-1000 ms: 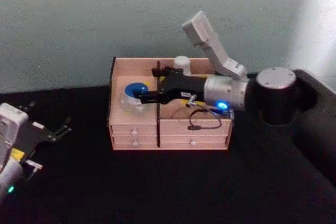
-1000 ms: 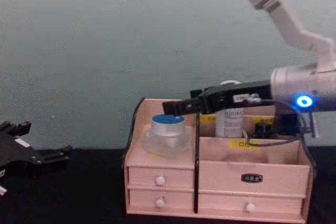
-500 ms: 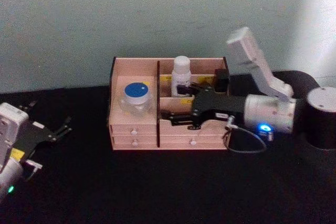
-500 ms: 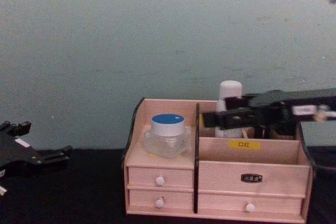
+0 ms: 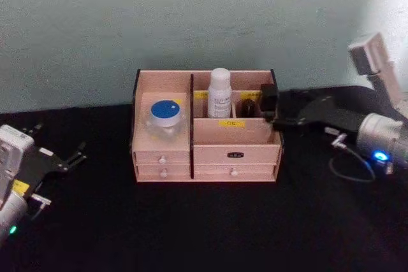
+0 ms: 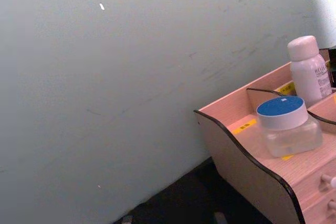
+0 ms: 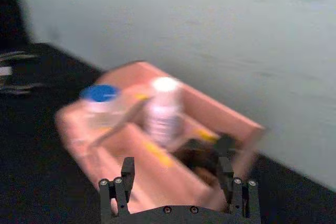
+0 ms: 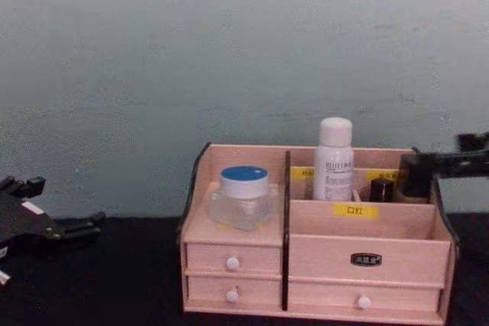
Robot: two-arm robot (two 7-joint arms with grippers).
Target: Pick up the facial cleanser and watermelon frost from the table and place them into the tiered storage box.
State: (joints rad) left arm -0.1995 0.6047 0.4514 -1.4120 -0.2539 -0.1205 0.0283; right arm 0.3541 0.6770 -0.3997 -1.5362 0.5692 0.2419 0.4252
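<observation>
The box sits at the middle of the black table, back against the pale wall. On its left shelf stands a clear jar with a blue lid. At two o'clock from the jar, in a rear slot right of the black divider, a white bottle stands upright. A small dark item is tucked in the next slot at the bottle's three o'clock; I can't tell what it is.

The right gripper hangs just off the box's right end, at three o'clock from the bottle, fingers spread and empty as the right wrist view shows. In the chest view it pokes in beside the box's rear right corner.

The left gripper rests low at nine o'clock, well apart from the box, its fingers parted and holding nothing.
</observation>
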